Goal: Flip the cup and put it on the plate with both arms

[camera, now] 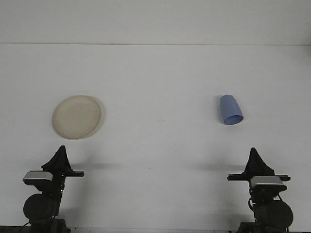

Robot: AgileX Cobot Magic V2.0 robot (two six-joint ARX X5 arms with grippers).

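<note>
While both arms sit low, left hand (61, 151) and right hand (254, 154) (spread unreadable), blue cup (230, 109) toppled, plate (77, 117) apart.

**Pale table, cream plate, blue cup**

The table (160, 87) is plain white with a faint grey cast and no pattern. The plate (77, 117) is a uniform cream, slightly darker along its rim. The cup (230, 109) is a soft matte blue, unmarked. The left gripper (60, 156) and the right gripper (255, 159) are both black, and each sits above a silver-grey block on a black arm base.
</note>
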